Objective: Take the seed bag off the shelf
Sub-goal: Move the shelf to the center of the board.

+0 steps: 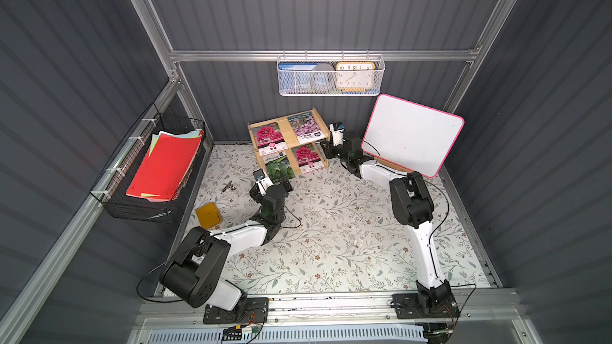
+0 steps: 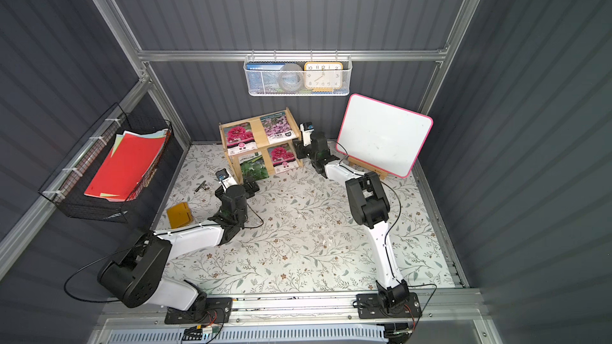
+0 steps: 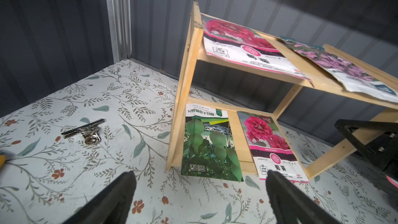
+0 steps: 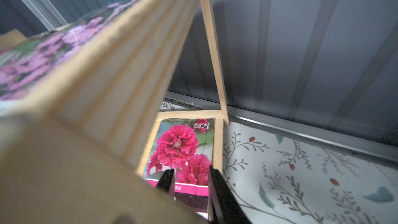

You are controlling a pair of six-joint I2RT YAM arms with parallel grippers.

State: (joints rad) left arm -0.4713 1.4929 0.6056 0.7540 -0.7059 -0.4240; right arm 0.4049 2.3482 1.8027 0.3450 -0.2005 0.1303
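Observation:
The light wooden shelf (image 1: 287, 131) stands at the back of the table with several seed bags on it. Its top board carries a red-flower bag (image 1: 267, 136) and a purple-flower bag (image 1: 306, 126). On the lower board lie a green bag (image 3: 209, 145) and another red-flower bag (image 4: 181, 145). My left gripper (image 3: 200, 175) is wide open just in front of the green bag's near edge and holds nothing. My right gripper (image 4: 190, 179) is at the shelf's right end, under the top board. Its fingers are a narrow gap apart over the lower red-flower bag, one partly hidden by the board.
A metal clip (image 1: 229, 187) and a flat amber piece (image 1: 208, 215) lie left of my left arm. A pink-rimmed whiteboard (image 1: 412, 134) leans behind my right arm. On the walls hang a white mesh basket (image 1: 331, 91) and a black wire basket (image 1: 155, 206) of red paper.

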